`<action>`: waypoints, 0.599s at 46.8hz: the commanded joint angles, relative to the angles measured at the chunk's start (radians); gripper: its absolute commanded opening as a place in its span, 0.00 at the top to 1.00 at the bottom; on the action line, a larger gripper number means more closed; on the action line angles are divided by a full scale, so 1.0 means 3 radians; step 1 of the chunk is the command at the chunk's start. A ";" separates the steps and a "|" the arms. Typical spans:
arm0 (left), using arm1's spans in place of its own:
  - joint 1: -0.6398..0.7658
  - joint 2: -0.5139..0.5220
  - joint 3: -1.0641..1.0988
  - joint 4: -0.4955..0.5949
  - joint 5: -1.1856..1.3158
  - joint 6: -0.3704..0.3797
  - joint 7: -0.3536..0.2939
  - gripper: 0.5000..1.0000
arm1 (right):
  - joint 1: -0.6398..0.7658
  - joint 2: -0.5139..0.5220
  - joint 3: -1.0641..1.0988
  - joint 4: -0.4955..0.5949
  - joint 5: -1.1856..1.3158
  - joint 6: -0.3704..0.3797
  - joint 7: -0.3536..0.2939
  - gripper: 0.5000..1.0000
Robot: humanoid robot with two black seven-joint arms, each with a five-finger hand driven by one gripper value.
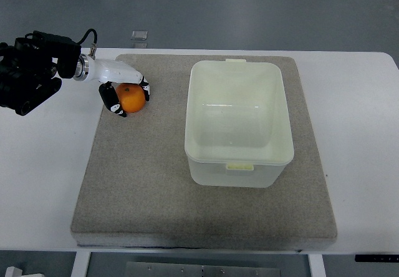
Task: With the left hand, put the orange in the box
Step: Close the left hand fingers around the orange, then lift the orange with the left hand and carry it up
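Orange [131,98] clasped between curled fingers of left hand [122,88], on grey mat [156,189]. Well left of empty translucent box [239,122].

The left arm [28,71] is built from black, blocky segments, with a black cable [87,37] looped above its wrist. A short silver metal collar [83,69] is fitted between the arm and the left hand [121,83]. The hand is shelled in glossy white, and its fingers [113,102] are tipped in black with small white markings.
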 commanded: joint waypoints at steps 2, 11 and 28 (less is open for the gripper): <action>-0.0011 -0.0030 -0.0026 0.0054 -0.0030 0.0012 0.0000 1.00 | 0.0000 0.0000 0.0000 -0.0001 -0.0004 0.0000 0.0000 0.11; -0.0046 -0.0046 -0.0098 0.0085 -0.0290 0.0017 0.0000 1.00 | 0.0000 0.0000 0.0000 -0.0001 0.0001 0.0000 0.0000 0.11; -0.0082 -0.0102 -0.0128 0.0085 -0.1445 0.0017 0.0000 1.00 | 0.0000 0.0000 0.0000 -0.0001 -0.0004 0.0000 0.0000 0.11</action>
